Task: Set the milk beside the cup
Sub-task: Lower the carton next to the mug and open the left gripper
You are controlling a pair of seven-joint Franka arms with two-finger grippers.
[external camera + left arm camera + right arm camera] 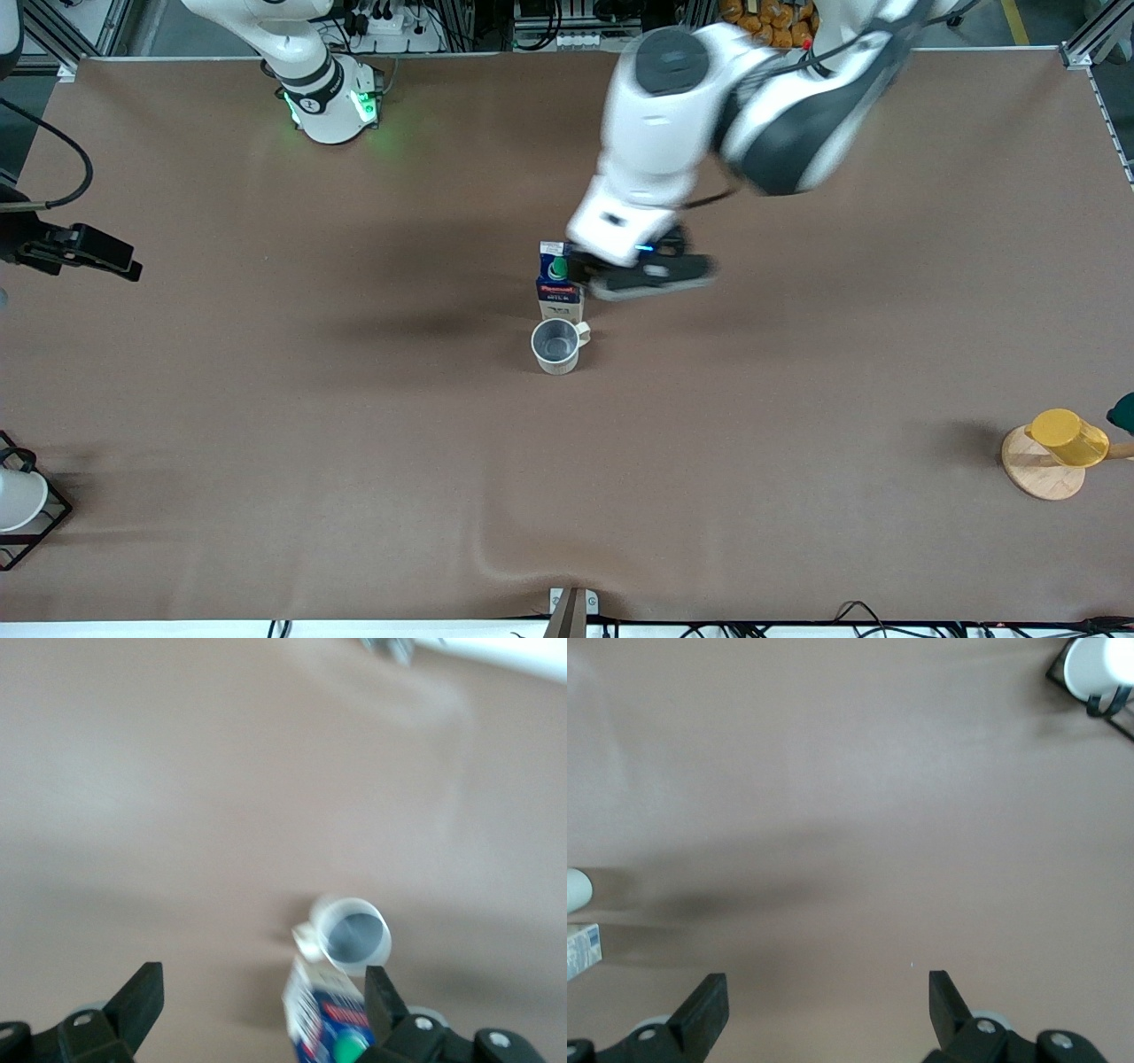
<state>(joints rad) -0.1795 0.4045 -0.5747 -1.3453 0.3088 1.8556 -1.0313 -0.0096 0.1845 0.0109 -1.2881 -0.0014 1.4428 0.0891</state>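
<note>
Milk point(323, 1020) cut off by edge; cup point(353, 935) blurred.

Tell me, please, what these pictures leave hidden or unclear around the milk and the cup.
- Front view: the left gripper is motion-blurred and partly hides the milk, so contact cannot be judged.
- Front view: whether the milk touches the cup is too small to tell.
- Left wrist view: the milk is blurred and cut off by the edge.
- Right wrist view: the edge cuts both off.

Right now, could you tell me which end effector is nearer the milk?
Left. The left end effector is open beside the milk; the right end effector waits open at the right arm's end of the table.
</note>
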